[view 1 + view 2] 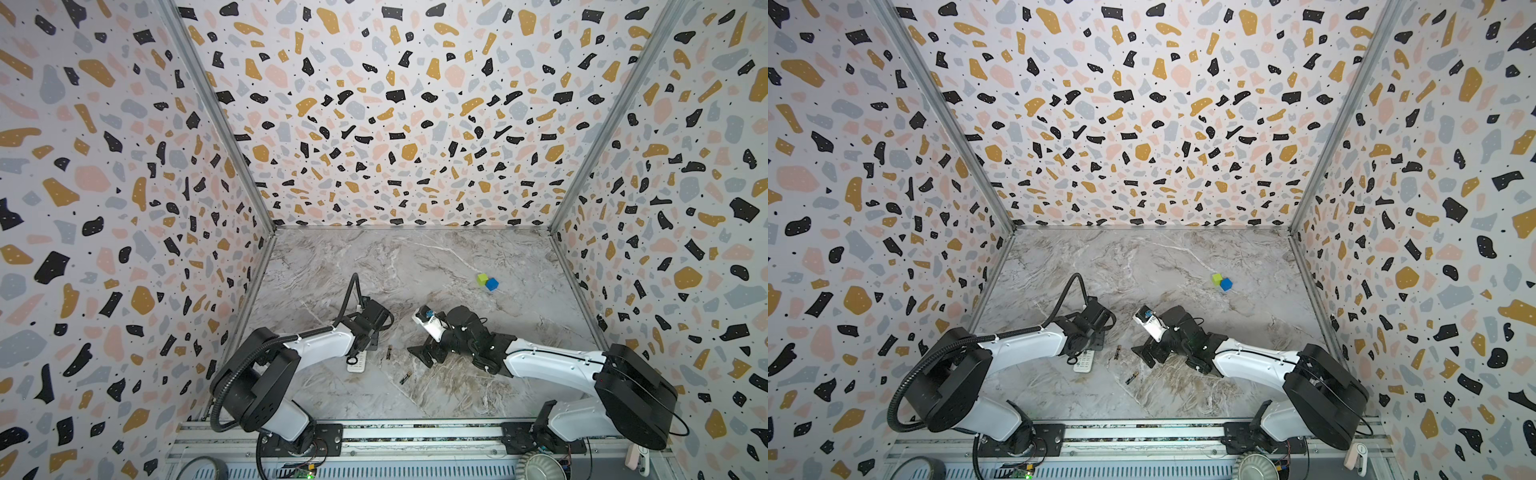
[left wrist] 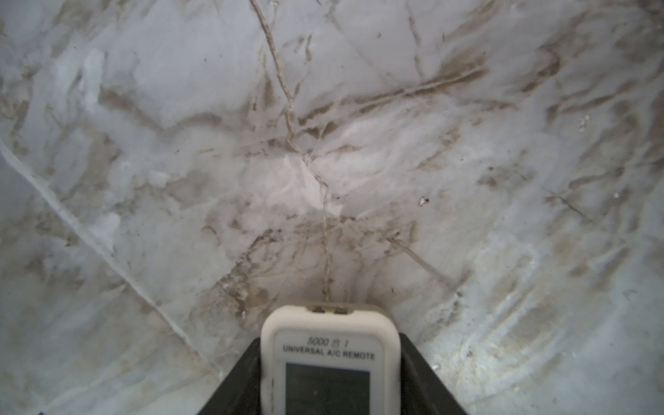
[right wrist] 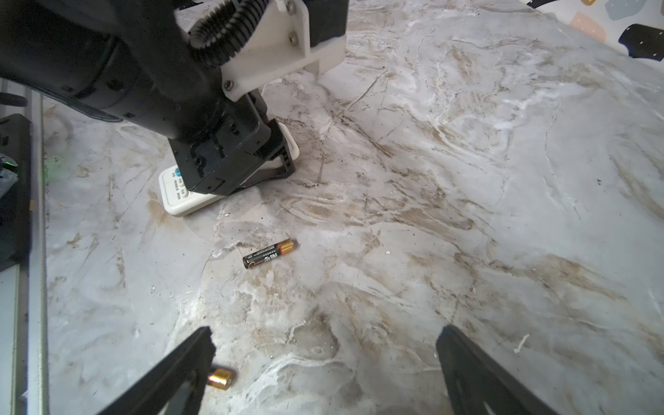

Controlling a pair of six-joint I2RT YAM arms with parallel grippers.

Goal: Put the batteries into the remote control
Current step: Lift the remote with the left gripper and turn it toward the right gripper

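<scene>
The left hand (image 3: 258, 169) straddles the slim white rectangular remote control (image 2: 328, 345), grip unclear, while the right hand (image 3: 325, 334) hangs wide open near two small black copper-ended cylindrical batteries (image 3: 269, 253).

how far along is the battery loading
Nothing is loaded yet: one battery and a second battery lie loose on the table. In hand: the left gripper grips the remote control, lying screen up; the right gripper hangs open near them, holding nothing. Left: expose the battery bay, not visible here, then pick up and seat both.
</scene>
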